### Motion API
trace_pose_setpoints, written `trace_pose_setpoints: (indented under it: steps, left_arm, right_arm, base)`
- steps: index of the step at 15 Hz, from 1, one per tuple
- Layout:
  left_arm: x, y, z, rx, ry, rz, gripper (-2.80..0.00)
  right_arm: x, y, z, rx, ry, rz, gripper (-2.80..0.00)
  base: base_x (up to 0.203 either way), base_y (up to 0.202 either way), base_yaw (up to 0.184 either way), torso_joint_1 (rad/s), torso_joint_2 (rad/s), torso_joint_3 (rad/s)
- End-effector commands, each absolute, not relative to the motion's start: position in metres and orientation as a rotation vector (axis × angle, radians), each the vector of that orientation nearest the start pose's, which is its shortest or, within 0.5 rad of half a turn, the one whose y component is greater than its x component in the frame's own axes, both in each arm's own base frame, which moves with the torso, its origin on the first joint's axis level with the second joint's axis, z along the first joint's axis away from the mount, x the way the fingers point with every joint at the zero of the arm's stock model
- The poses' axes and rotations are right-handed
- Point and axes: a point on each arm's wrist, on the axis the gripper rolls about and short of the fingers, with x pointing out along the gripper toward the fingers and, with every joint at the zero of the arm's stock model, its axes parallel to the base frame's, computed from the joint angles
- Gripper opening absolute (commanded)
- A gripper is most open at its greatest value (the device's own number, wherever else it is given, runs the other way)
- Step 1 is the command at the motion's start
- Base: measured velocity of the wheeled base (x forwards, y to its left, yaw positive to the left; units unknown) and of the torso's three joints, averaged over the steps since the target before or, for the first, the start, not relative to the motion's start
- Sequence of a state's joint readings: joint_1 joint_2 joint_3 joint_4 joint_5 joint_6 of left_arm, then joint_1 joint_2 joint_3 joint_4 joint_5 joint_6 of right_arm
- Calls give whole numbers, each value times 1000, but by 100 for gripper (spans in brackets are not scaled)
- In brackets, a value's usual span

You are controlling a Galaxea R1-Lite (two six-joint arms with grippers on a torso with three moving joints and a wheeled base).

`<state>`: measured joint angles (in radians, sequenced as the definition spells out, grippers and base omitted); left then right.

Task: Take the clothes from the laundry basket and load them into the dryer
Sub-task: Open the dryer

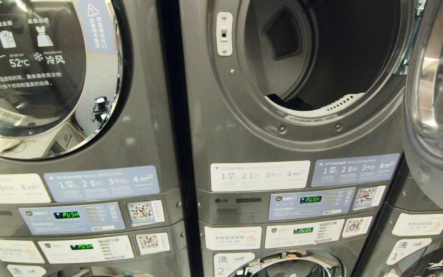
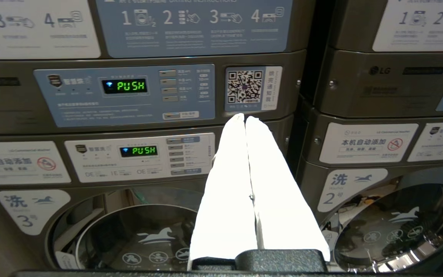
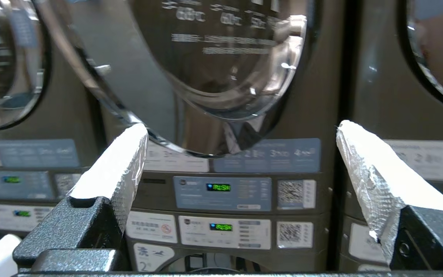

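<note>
Dryer (image 1: 321,57) door (image 1: 440,96) stood open, dark clothes (image 1: 283,102) inside drum.
Right gripper (image 3: 240,130) jaws spread wide, empty, facing machines; left gripper (image 2: 244,119) jaws pressed together, empty.

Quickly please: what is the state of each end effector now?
Left end effector: closed, holding nothing.
Right end effector: open wide, holding nothing.

L gripper (image 2: 244,118), white fingers (image 2: 229,184) pressed together, faces control panels (image 2: 125,94) showing green PUSH; washer doors (image 2: 394,227) below.
</note>
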<state>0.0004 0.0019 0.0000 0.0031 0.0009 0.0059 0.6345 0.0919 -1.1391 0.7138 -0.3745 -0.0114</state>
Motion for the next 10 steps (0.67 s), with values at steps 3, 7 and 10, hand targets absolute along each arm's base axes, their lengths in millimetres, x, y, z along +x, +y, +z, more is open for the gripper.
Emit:
trace_pose_setpoints:
  steps: [3,7,10]
  left_arm:
    - [-23,0,75,6,5,2,-280]
    - [-23,0,75,6,5,2,-280]
    - [-23,0,75,6,5,2,-280]
  right_arm:
    - [-136,-107,254,107,-272,360,0]
    - [-100,-81,240,21,-94,385,0]
    - [-77,-63,226,-6,-33,432,0]
  base:
    - [0,0,0,0,0,0]
    - [0,0,0,0,0,0]
    - [0,0,0,0,0,0]
